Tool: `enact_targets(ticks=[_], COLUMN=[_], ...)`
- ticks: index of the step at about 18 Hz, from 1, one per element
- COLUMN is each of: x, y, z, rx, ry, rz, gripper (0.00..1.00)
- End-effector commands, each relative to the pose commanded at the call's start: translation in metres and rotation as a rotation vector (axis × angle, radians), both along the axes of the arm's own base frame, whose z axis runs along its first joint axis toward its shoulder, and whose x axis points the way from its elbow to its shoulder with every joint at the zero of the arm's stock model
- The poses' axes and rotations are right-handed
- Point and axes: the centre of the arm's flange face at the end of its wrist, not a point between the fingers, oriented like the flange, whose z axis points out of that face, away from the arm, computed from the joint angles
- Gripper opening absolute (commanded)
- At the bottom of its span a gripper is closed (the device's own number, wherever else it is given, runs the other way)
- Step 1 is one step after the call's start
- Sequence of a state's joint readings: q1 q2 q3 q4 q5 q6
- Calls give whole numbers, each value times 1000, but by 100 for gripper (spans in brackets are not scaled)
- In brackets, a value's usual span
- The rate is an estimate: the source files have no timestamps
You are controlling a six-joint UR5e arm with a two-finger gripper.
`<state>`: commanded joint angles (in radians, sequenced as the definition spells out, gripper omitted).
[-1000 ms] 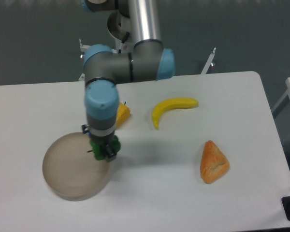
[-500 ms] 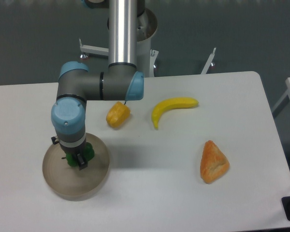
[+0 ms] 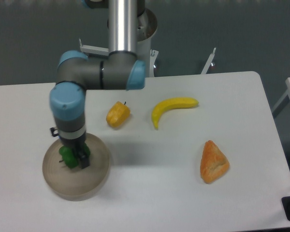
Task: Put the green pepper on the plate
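Note:
The green pepper (image 3: 67, 155) is dark green and glossy. It sits below the fingers of my gripper (image 3: 76, 159), which is wide open. The gripper is raised and the pepper lies inside the round beige-grey plate (image 3: 94, 169) at the table's front left. The arm's wrist stands straight above it and hides the pepper's top.
A yellow-orange pepper (image 3: 118, 114) lies behind and to the right of the plate. A yellow banana (image 3: 171, 108) lies at mid-table. An orange triangular pastry (image 3: 213, 162) lies to the right. The arm's base column (image 3: 123, 29) stands at the back.
The gripper carried the green pepper left from the plate's right rim to over the plate's inside. In the last half second the wrist shifted slightly while the gripper let go of the pepper in the plate.

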<state>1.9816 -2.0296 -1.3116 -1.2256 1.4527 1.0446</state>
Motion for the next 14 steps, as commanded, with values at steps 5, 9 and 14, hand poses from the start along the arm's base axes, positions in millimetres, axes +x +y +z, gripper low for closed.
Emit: enact_targets(ticks=[5, 9, 14], x=[-106, -164, -195], y=[-46, -89, -123], z=[20, 6, -23], rx=[-20, -73, -200], ry=[36, 28, 90], rz=[35, -45, -155], gripper=[100, 100, 100])
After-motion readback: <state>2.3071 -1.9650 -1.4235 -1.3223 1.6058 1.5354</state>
